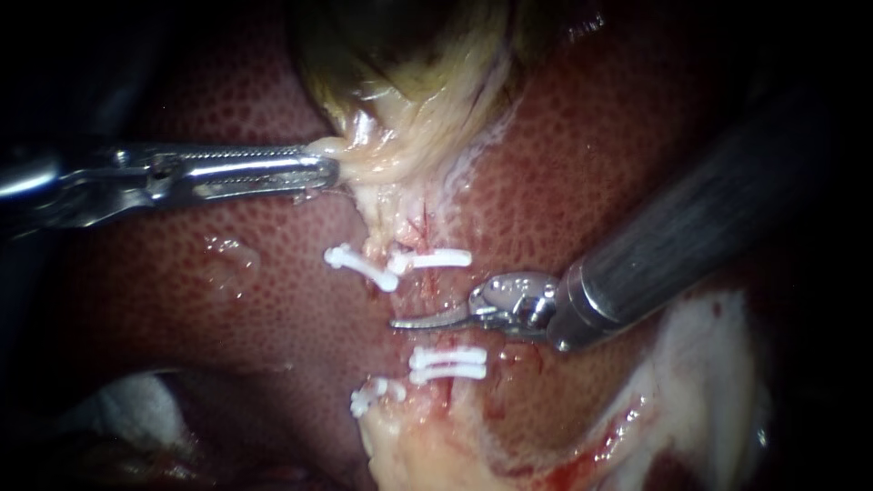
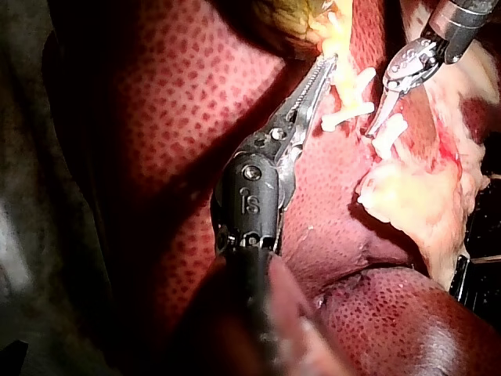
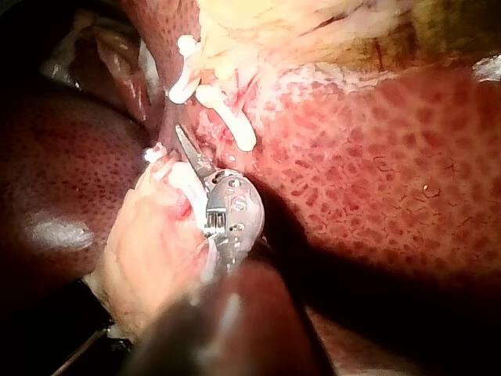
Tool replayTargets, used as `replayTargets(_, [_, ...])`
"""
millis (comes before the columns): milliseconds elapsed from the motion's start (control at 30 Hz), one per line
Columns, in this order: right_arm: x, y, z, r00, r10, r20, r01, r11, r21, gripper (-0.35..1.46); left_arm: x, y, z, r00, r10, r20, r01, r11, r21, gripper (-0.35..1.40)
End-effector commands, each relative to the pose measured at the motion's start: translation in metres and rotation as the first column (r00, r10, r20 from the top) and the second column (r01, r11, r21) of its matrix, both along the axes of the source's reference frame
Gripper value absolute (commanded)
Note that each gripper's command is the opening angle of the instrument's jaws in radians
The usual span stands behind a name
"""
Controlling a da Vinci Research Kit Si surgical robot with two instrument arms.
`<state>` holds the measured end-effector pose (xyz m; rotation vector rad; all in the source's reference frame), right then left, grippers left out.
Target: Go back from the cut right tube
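Presently, the right instrument (image 1: 405,322) comes in from the upper right on a thick dark shaft. Its thin curved claw is pressed together and holds nothing. The tip lies across the strip of pale, red-streaked tissue that runs down over the liver (image 1: 591,164). It sits in the gap between the upper clip (image 1: 436,258) and the paired lower clips (image 1: 447,364), touching neither. These white clips mark the right tube (image 1: 427,284), which runs between them just under the blades. I cannot tell from these views whether its ends stand apart. Just beside it, toward the left instrument's side, two more white clips (image 1: 362,268) sit on the neighbouring strand, one high and one low. The left instrument (image 1: 323,168) reaches in level from the left. Its long toothed claw is pinching the pale yellowish tissue at the lower end of the gallbladder (image 1: 409,82), well above the clips. The left wrist view shows the same hold, with the right instrument's blades closed ahead of it among the clips.
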<state>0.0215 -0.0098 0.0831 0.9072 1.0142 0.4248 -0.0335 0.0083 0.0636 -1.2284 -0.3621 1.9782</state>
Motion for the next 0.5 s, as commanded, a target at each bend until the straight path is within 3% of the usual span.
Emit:
replayTargets(33, [0.0001,0.0,0.0,1.0,0.0,0.0,0.0,1.0,-0.001,-0.35,0.0,0.0,0.0,1.0,0.0,-0.001,0.0,1.0,0.0,-0.35])
replayTargets(233, [0.0001,-0.0001,-0.0001,1.0,0.01,0.0,-0.01,1.0,0.016,-0.33,0.0,0.0,0.0,1.0,-0.001,-0.001,0.001,1.0,0.0,-0.35])
replayTargets(300, [0.0001,-0.0002,-0.0002,0.9999,0.011,-0.003,-0.011,1.0,0.016,0.0,0.0,0.0,0.0,1.0,-0.001,-0.001,0.001,1.0,0.0,-0.35])
replayTargets(500, [0.0002,-0.0005,-0.0006,0.9998,0.013,-0.012,-0.013,1.0,0.017,0.64,0.0,0.0,0.0,1.0,-0.001,-0.001,0.001,1.0,0.0,-0.35])
